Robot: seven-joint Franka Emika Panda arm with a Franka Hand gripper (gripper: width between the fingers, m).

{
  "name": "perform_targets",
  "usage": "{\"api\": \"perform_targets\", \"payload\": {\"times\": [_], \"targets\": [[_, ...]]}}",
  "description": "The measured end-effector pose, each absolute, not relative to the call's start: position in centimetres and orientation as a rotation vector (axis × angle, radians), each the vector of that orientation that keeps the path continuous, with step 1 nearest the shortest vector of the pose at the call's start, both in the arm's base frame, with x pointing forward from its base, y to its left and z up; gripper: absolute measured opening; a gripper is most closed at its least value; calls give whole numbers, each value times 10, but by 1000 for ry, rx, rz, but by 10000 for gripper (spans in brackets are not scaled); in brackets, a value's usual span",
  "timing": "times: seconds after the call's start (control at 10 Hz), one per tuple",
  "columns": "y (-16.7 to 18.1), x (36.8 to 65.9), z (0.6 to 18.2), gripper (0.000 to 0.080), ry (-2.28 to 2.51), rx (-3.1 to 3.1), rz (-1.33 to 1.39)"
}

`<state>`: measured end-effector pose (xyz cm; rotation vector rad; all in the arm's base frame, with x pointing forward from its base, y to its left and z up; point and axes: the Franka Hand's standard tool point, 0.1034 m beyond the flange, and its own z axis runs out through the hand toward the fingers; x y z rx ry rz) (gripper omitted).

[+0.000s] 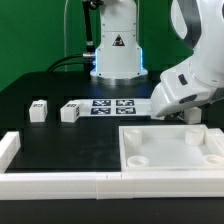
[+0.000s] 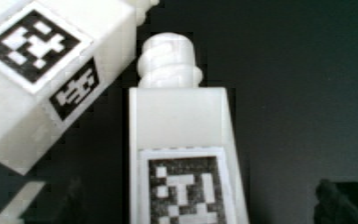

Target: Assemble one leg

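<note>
In the wrist view a white leg (image 2: 179,130) lies flat on the black table, with its screw tip (image 2: 167,58) pointing away and a tag sticker near my gripper (image 2: 190,205). The gripper is open. Its dark fingertips (image 2: 41,205) stand on either side of this leg, with gaps. A second leg (image 2: 48,72) lies close beside the first, at an angle. In the exterior view my gripper (image 1: 187,113) is low over the table, just behind the far edge of the white panel (image 1: 170,148). Two more legs (image 1: 38,110) (image 1: 70,112) lie at the exterior view's left.
The marker board (image 1: 112,105) lies in the middle of the table, in front of the arm's base (image 1: 117,55). A low white rail (image 1: 60,181) runs along the front edge, with a block (image 1: 8,150) at the exterior view's left.
</note>
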<state>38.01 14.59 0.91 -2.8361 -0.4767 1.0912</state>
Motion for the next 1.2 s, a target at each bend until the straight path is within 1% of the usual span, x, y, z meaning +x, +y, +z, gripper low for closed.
{"api": "perform_targets", "payload": {"times": [0.2, 0.3, 0.4, 0.5, 0.6, 0.7, 1.2], "targets": [[146, 377, 6, 649, -472, -2849, 1065], [146, 377, 6, 610, -474, -2848, 1063], [146, 377, 6, 455, -477, -2847, 1063], [146, 377, 6, 455, -479, -2846, 1063], [146, 377, 6, 304, -479, -2846, 1063], [146, 377, 6, 288, -479, -2846, 1063], [146, 377, 6, 289, -479, -2846, 1063]]}}
